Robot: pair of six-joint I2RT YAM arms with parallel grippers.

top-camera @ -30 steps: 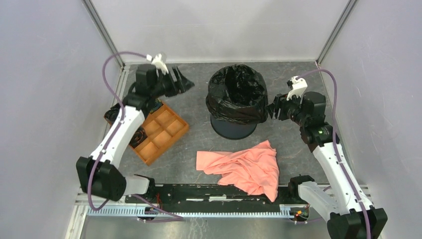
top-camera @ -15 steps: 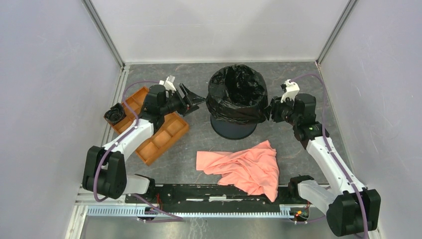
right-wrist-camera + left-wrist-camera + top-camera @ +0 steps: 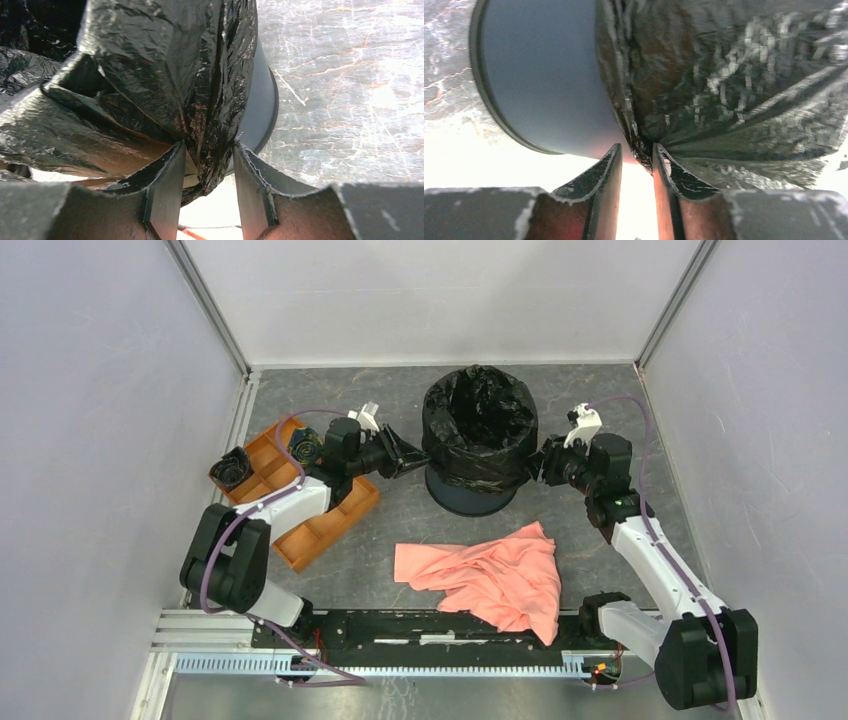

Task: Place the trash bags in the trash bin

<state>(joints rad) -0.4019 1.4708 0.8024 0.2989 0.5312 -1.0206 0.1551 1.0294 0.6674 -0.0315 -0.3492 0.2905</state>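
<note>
The dark blue trash bin (image 3: pixel 470 498) stands mid-table with a wrinkled black trash bag (image 3: pixel 478 430) lining it and folded over its rim. My left gripper (image 3: pixel 418 455) is at the bin's left side. In the left wrist view its jaws (image 3: pixel 636 152) stand narrow around the hem fold of the bag (image 3: pixel 734 75); the film lies against one finger and a slit shows beside the other. The bin wall (image 3: pixel 544 75) is just beyond. My right gripper (image 3: pixel 540 465) is at the bin's right side, shut (image 3: pixel 209 150) on a bunched fold of the bag (image 3: pixel 165 65).
A salmon-pink cloth (image 3: pixel 490 575) lies crumpled in front of the bin. An orange compartmented tray (image 3: pixel 320 505) sits at the left under my left arm, with dark rolled bundles (image 3: pixel 231 468) at its far end. Enclosure walls stand on three sides.
My left arm swung from above the tray down to the bin's left side and its jaws narrowed around the bag's hem. The right gripper closed on the bag's right side.
</note>
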